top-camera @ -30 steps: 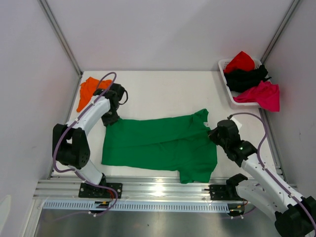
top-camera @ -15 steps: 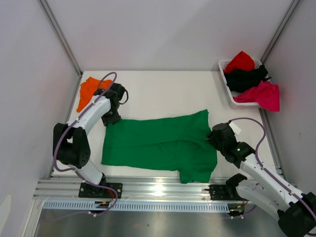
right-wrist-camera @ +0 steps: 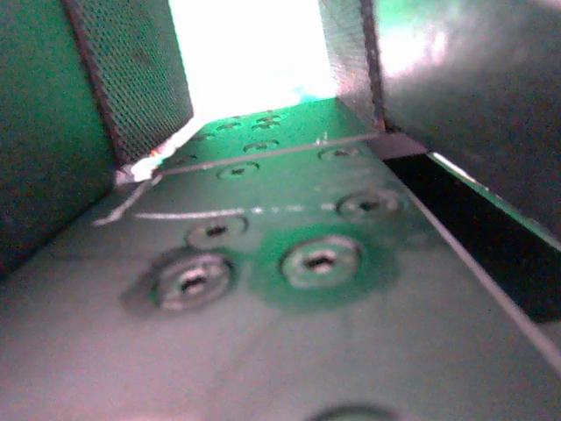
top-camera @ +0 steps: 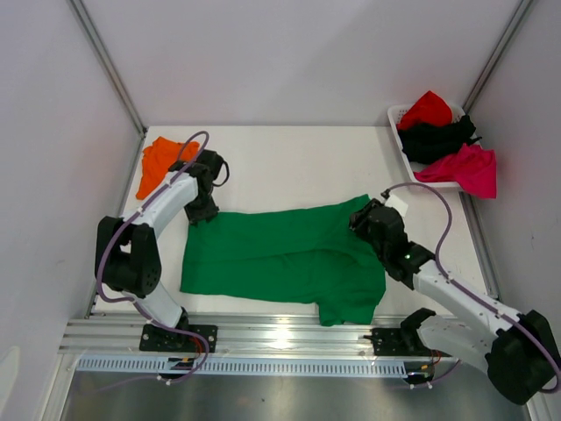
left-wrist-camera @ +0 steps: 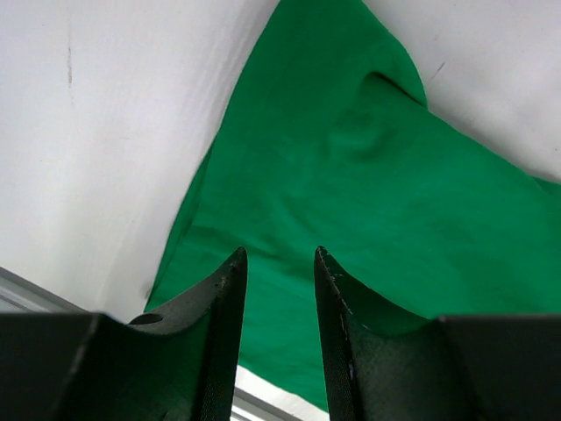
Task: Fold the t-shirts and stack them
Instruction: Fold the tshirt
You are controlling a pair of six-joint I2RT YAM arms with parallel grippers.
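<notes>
Green t-shirt [top-camera: 280,254] is lying limp and light. Left gripper [left-wrist-camera: 279,254] is hovering part-open and empty, shirt corner just under its jaws; right gripper [right-wrist-camera: 254,61] is gaping empty too. Pinching edge corners is looking safest.

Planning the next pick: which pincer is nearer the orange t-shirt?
Left. The left pincer hovers close beside the orange t-shirt, over the far-left corner of the green t-shirt; the right pincer is at the green one's opposite end.

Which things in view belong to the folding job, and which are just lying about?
Job: green t-shirt, orange t-shirt, red t-shirt, black t-shirt, magenta t-shirt.
Lying about: white basket holding the last three; metal mounting rail.
</notes>
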